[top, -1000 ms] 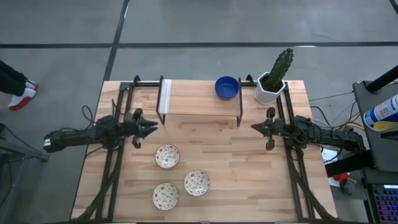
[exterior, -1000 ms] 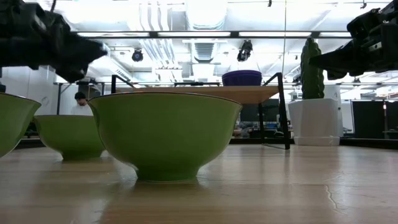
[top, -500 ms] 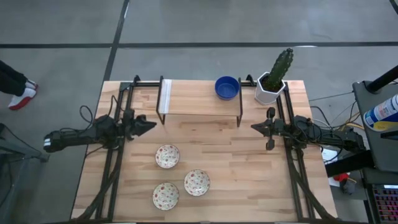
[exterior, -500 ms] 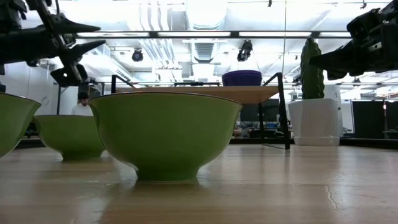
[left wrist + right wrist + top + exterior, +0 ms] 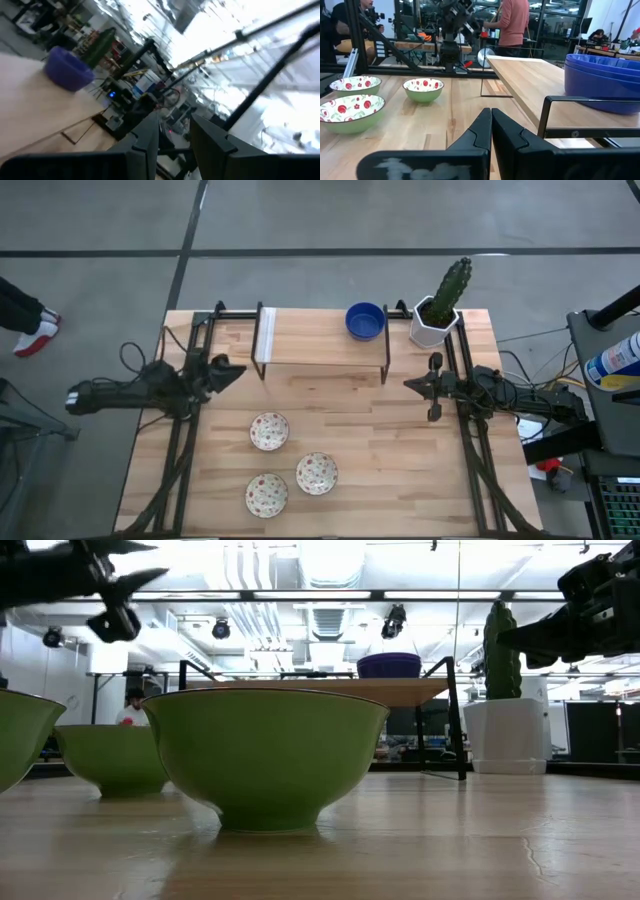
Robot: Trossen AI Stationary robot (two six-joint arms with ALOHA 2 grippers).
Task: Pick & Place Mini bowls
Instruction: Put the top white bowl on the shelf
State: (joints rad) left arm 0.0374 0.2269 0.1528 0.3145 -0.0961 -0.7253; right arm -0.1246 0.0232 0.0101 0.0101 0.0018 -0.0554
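We see a wooden table (image 5: 400, 430) from above. Three speckled bowls (image 5: 269, 431) sit close together near the front of it, cream inside with red and green dots. From the low view their outsides are green. The nearest one looks big there (image 5: 265, 755). None of them touch each other.

A stack of blue bowls (image 5: 365, 321) sits on a raised wooden shelf (image 5: 310, 337) at the back of the table. Just beside the shelf stands a cactus in a white pot (image 5: 437, 310).

Our left gripper (image 5: 232, 371) hangs in the air over the left side of the table, well apart from the speckled bowls. Its fingers (image 5: 210, 142) are a little way apart, and they hold nothing.

Our right gripper (image 5: 410, 384) waits over the right side of the table, near the shelf's leg. Its fingers (image 5: 512, 137) are pressed together, and there is nothing between them.

A person in a red top (image 5: 512, 20) stands off the left side of the table.
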